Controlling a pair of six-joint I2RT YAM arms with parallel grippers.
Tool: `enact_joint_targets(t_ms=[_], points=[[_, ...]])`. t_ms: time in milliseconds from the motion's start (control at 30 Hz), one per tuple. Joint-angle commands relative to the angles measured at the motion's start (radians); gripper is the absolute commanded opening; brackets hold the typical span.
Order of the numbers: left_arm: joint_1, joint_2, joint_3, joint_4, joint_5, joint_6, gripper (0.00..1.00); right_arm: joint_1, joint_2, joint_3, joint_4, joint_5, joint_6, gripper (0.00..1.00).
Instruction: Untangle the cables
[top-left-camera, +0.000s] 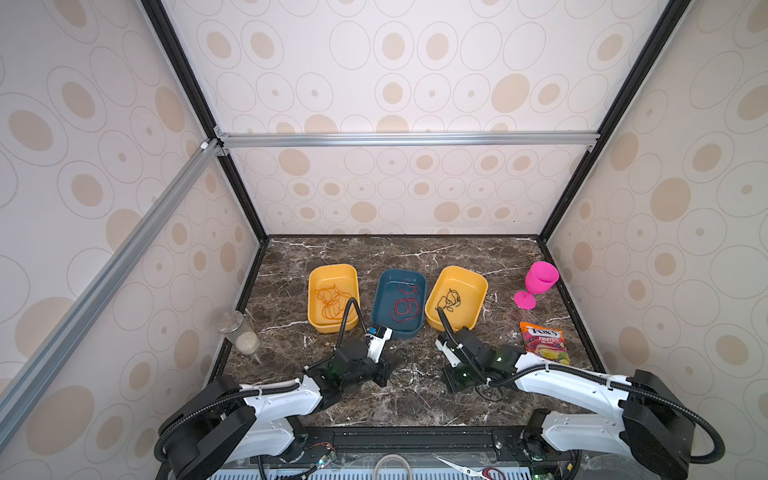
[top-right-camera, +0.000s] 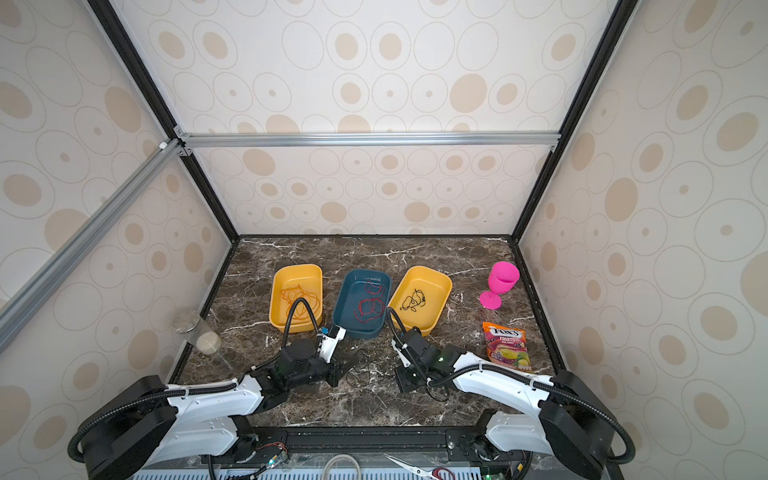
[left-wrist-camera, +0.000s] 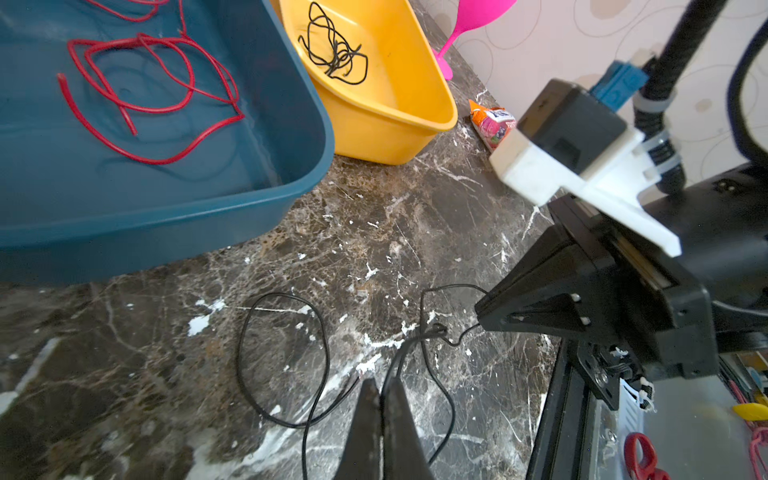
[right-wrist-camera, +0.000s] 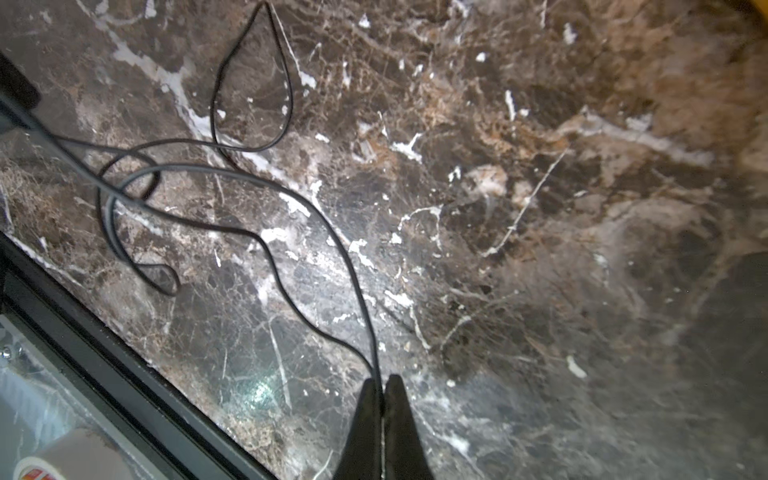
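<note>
A loose black cable (top-left-camera: 405, 366) (top-right-camera: 361, 372) lies in loops on the marble between my two grippers. My left gripper (left-wrist-camera: 381, 384) (top-left-camera: 384, 374) is shut on a strand of this black cable (left-wrist-camera: 282, 294). My right gripper (right-wrist-camera: 381, 380) (top-left-camera: 451, 380) is shut on the same black cable (right-wrist-camera: 365, 307), which trails off in loops toward my left gripper. Orange cables (top-left-camera: 330, 301) lie in the left yellow tray (top-left-camera: 332, 271), red cables (top-left-camera: 403, 307) (left-wrist-camera: 137, 83) in the blue tray (top-left-camera: 401, 332), and a black cable (top-left-camera: 451, 300) (left-wrist-camera: 332, 54) in the right yellow tray (top-left-camera: 478, 305).
A pink goblet (top-left-camera: 538, 282) and a candy bag (top-left-camera: 544, 343) stand at the right. A clear jar (top-left-camera: 239, 332) leans at the left wall. Scissors (top-left-camera: 469, 470) and a tape roll (right-wrist-camera: 70, 457) lie beyond the black front rail (right-wrist-camera: 124, 374).
</note>
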Motion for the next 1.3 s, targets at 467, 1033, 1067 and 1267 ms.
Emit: enact_joint_targets(t_ms=[467,1033,1067,1267], points=[[0.072,-0.172,-0.002,-0.187,-0.125,0.011,0.0,-0.037,-0.148,0.017,-0.177,0.207,-0.007,0.0],[0.073,-0.149,0.218,-0.225,-0.029,0.075,0.0,-0.038,-0.231,-0.014,0.006,-0.031,-0.1,0.45],[0.073,-0.138,0.238,-0.229,-0.025,0.081,0.0,-0.037,-0.246,-0.016,0.007,-0.029,-0.094,0.47],[0.07,-0.088,0.385,-0.294,0.025,0.102,0.0,-0.074,-0.349,-0.029,-0.003,-0.01,-0.049,0.52]])
